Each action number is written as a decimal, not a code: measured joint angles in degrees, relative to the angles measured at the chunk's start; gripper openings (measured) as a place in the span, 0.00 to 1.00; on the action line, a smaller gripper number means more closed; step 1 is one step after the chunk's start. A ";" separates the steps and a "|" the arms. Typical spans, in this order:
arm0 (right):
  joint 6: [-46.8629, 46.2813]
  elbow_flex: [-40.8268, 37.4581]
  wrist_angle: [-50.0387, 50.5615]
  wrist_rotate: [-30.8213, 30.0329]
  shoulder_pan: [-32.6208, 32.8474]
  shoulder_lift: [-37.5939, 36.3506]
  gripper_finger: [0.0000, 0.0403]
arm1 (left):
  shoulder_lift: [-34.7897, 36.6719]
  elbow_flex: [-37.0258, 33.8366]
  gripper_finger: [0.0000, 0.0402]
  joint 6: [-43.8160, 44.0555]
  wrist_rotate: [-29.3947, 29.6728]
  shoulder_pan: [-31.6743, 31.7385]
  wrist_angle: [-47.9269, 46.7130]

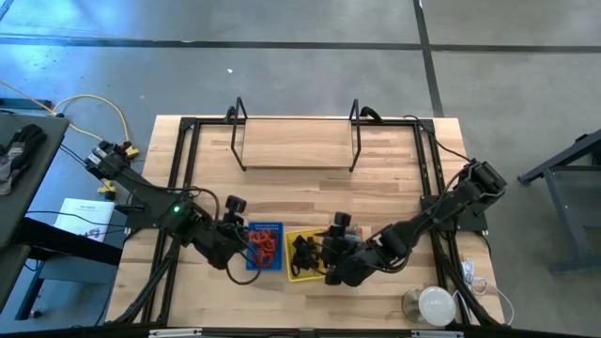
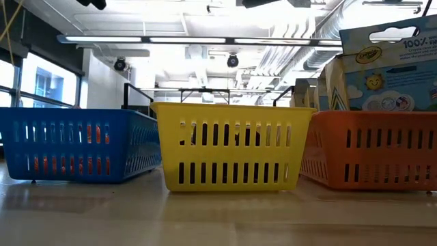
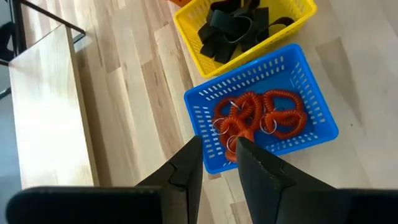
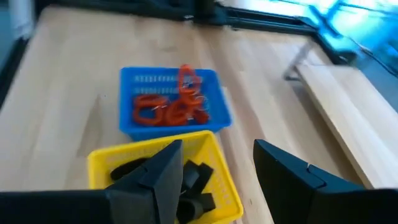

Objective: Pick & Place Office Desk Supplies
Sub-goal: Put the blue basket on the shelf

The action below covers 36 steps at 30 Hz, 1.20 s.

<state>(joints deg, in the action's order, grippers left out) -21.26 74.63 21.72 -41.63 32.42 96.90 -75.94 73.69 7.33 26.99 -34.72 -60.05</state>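
Several red coil loops [image 3: 261, 115] with metal rings lie in the blue tray [image 3: 311, 93]; one coil [image 4: 186, 78] stands up against the tray's wall on the left arm's side. Black bands and clips [image 3: 233, 28] lie in the yellow tray [image 4: 99, 163] beside it. My left gripper [image 3: 219, 146] hangs open above the blue tray's wall nearest its arm [image 1: 242, 242]. Nothing is between its fingers. My right gripper [image 4: 217, 155] is open over the yellow tray [image 1: 329, 259], holding nothing. In the low view my right gripper just shows at the top edge.
An orange tray [image 2: 372, 150] stands to the right of the yellow one, with a crayon box [image 2: 389, 68] in it. A wooden shelf in a black rack [image 1: 296, 145] sits at the far side. A round white object [image 1: 434, 302] lies near the front right corner. Bare wood lies between the trays and the shelf.
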 joint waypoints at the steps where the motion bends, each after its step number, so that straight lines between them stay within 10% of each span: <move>1: 2.47 0.00 -0.55 1.55 -0.02 0.00 0.45 | 0.01 0.00 0.22 0.03 0.02 0.04 -0.02; 10: 23.70 1.16 -8.24 12.06 1.89 -0.02 0.45 | 0.00 0.00 0.22 4.65 -1.17 0.02 0.00; 23: 17.58 6.40 -3.50 11.57 2.81 0.07 0.45 | -2.38 -0.04 0.22 16.52 -7.26 -5.63 1.78; 36: 13.53 6.29 -2.94 11.79 2.67 1.60 0.45 | -17.17 -0.04 0.22 23.81 3.57 -16.39 7.11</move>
<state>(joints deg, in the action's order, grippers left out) -7.73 80.93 18.79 -29.85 35.09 98.50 -93.11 73.65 31.15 30.56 -51.11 -52.94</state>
